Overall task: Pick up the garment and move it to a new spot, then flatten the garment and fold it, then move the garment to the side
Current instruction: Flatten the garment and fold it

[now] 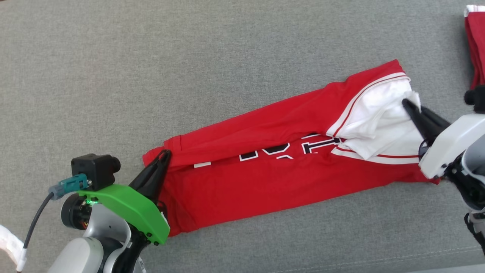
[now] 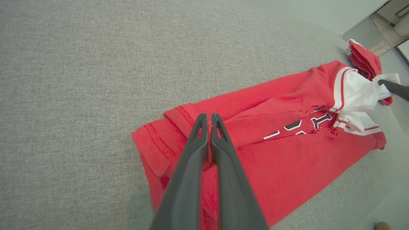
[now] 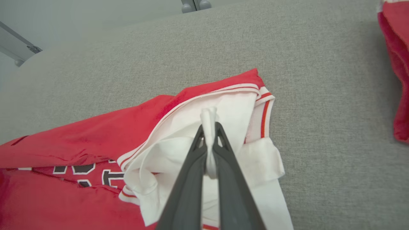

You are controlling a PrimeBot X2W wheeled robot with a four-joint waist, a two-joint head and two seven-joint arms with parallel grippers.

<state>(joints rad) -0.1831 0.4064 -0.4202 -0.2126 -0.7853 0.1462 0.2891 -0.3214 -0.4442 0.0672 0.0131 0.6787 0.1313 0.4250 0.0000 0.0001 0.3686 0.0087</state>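
Observation:
The garment is a red shirt with white sleeves and dark lettering, lying folded lengthwise into a long band across the grey surface. At its left end my left gripper is shut on the red hem; the left wrist view shows the gripper pinching a red fold. My right gripper is shut on the white sleeve cloth at the right end. In the right wrist view a pinch of white fabric sticks up between the closed fingers of that gripper.
Another red and white garment lies at the far right edge; it also appears as a red pile in the right wrist view. The grey fabric surface spreads wide to the back and left. A seam runs near the front edge.

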